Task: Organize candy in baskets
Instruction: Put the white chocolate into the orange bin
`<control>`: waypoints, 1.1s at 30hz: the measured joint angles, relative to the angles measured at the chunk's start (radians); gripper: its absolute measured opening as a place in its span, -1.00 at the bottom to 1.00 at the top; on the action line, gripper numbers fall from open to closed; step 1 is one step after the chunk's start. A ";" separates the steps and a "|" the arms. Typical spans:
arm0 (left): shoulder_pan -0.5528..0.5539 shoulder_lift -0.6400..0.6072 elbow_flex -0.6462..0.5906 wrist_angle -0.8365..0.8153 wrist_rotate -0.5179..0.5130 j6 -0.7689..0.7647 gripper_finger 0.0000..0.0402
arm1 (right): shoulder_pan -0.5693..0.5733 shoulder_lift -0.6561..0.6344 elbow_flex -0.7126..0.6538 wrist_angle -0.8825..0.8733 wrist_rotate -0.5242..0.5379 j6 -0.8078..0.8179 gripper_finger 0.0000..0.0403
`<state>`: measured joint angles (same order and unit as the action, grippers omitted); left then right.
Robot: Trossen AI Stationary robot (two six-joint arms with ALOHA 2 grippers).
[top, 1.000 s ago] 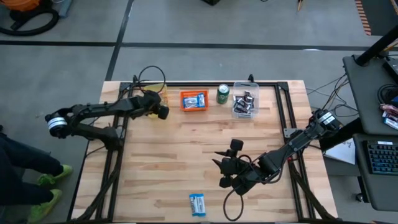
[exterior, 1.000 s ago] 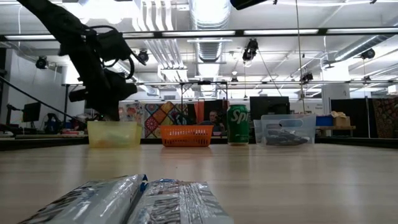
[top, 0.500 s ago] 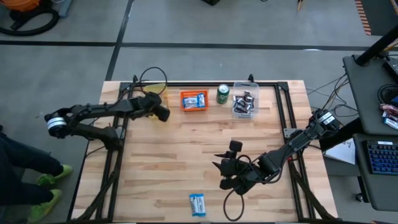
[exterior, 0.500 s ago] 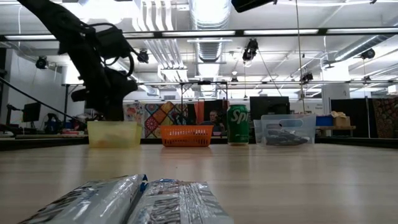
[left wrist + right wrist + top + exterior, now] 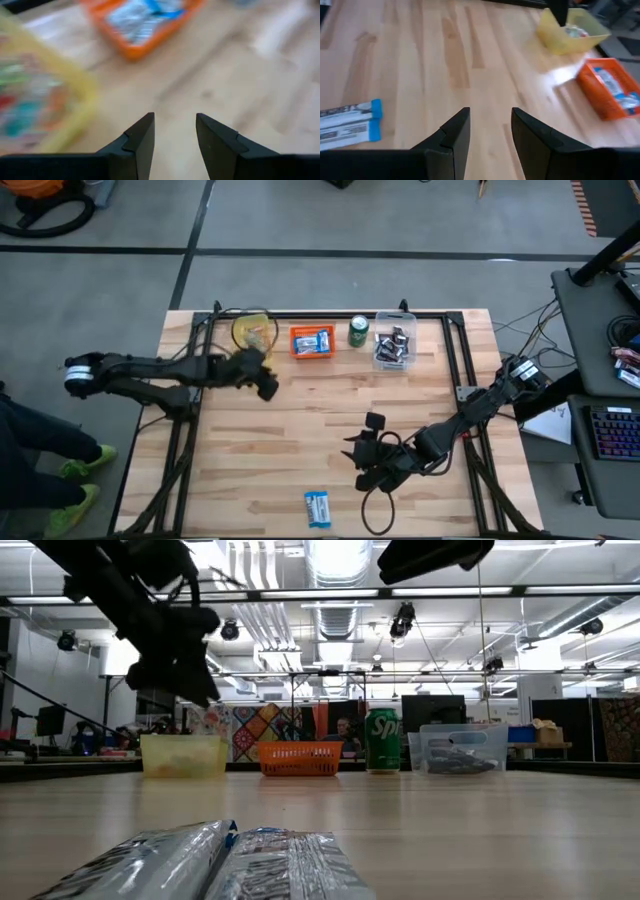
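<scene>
Since two blue-white bars lie side by side at near tabletop edge, right tool hovers nearby w/ fingers apart, empty. Left tool beside yellow basket, fingers apart, empty. Orange basket, clear basket already filled.

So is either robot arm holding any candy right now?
No. The left gripper and the right gripper are both open and empty, nothing between their jaws.
</scene>
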<state>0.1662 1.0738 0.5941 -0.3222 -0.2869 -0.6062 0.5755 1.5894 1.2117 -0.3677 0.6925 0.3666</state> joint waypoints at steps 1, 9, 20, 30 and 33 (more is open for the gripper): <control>-0.044 0.000 0.000 0.017 -0.010 -0.012 -0.37 | 0.000 0.000 -0.016 0.034 -0.018 -0.008 -0.34; -0.429 0.057 0.000 0.251 -0.174 -0.036 -0.37 | 0.000 0.000 -0.199 0.431 -0.207 -0.077 -0.34; -0.744 0.296 0.000 0.734 -0.359 0.059 -0.37 | 0.000 0.010 -0.378 0.830 -0.283 -0.091 -0.34; -0.830 0.571 0.000 0.982 -0.306 0.095 -0.37 | 0.005 0.189 -0.312 0.927 -0.311 -0.150 -0.34; -0.860 0.648 0.000 1.025 -0.278 0.105 -0.37 | 0.006 0.233 -0.291 0.928 -0.341 -0.174 -0.34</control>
<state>-0.6943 1.7213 0.5941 0.7029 -0.5648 -0.5013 0.5814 1.8227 0.9208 0.5598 0.3510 0.1930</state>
